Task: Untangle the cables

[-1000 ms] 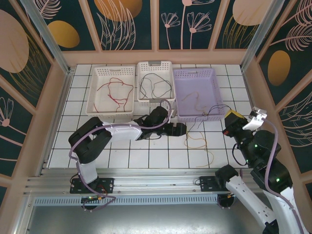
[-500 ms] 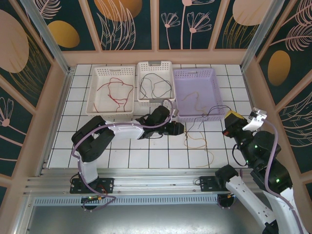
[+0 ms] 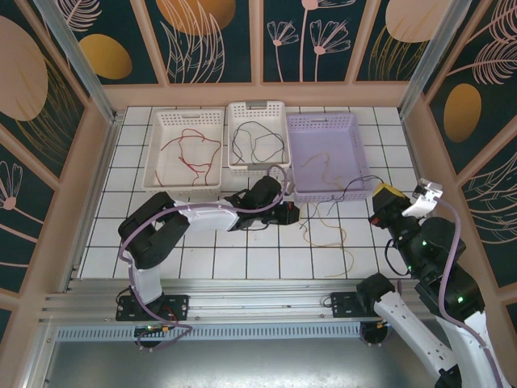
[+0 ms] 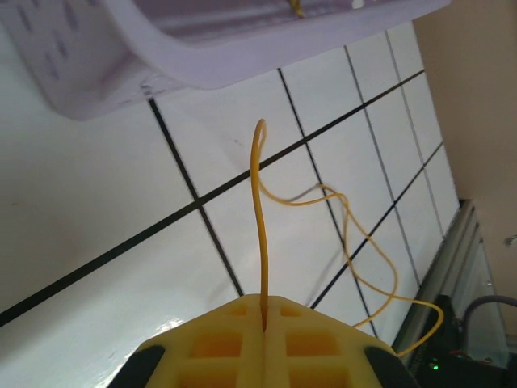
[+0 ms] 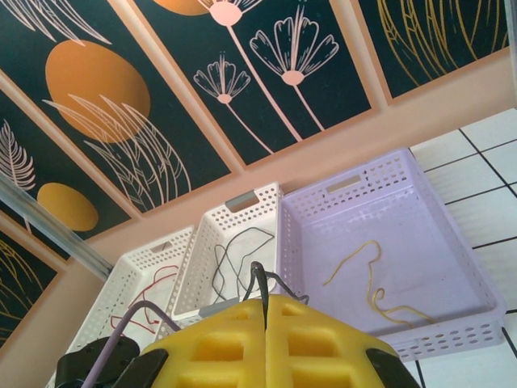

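The left end effector [image 4: 264,327] had just closed on the thin yellow cable [image 4: 260,218] lying on the white tiled desk [image 4: 81,242]. The right end effector [image 5: 265,307] gripped a thin black cable [image 5: 252,279], so pulling them apart could start.

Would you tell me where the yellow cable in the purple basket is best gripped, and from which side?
Pinch the yellow cable at its middle stretch, coming straight down from above: it lies flat on the floor of the purple basket, whose walls would likely block a sideways approach.
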{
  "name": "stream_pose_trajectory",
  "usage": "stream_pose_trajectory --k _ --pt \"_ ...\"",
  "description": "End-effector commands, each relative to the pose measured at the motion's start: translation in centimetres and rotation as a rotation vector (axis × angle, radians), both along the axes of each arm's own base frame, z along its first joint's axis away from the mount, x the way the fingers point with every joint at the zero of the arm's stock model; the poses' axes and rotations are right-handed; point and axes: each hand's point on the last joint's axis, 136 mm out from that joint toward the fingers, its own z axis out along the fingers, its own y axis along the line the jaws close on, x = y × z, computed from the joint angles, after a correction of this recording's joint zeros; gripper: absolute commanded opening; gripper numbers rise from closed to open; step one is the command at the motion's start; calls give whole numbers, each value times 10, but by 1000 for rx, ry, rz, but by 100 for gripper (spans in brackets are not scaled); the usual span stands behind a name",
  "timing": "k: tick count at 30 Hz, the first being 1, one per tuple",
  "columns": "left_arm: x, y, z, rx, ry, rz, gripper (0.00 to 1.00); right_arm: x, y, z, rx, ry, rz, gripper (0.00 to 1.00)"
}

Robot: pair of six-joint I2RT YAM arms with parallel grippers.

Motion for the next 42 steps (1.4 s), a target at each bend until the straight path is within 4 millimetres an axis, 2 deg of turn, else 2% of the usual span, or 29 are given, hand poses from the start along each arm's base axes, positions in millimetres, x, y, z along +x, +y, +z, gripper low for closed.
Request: stream_pose_trajectory --k 1,8,9,10,14,21,23,29,30,34,36,37,38,42 --pt "5 20 24 44 -97 39 0 -4 -17 7 12 -23 -81 0" --pt "14 79 72 140 -241 147 0 -9 -57 3 -33 16 -294 0" --pt "10 94 67 177 -241 155 0 -10 -62 3 -39 18 -317 0" --pt "10 104 70 198 -253 168 0 -11 -66 4 -41 20 -340 0" --pt "8 149 84 284 -293 230 0 -12 -70 5 -54 30 -365 0" --pt "3 213 131 367 -396 336 0 -17 -83 10 -41 26 -416 0" --pt "1 224 140 394 -417 347 0 -19 -85 14 -31 18 -413 0" --pt "-6 253 141 499 -448 366 0 -20 -84 21 -22 10 -387 0" --pt "-4 257 150 504 -468 382 0 -21 -85 21 -28 11 -393 0" --pt "-7 274 159 519 -501 423 0 -24 -90 27 -8 3 -395 0" --pt "-8 275 168 478 -520 434 0 -20 -82 28 -10 -1 -361 0" --pt "-10 274 160 481 -514 425 0 -18 -77 30 -9 -3 -344 0" --pt "-10 273 159 472 -515 424 0 -15 -70 33 -12 -9 -320 0" --pt "-13 260 167 388 -559 376 0 -3 -38 56 -22 -52 -222 0"
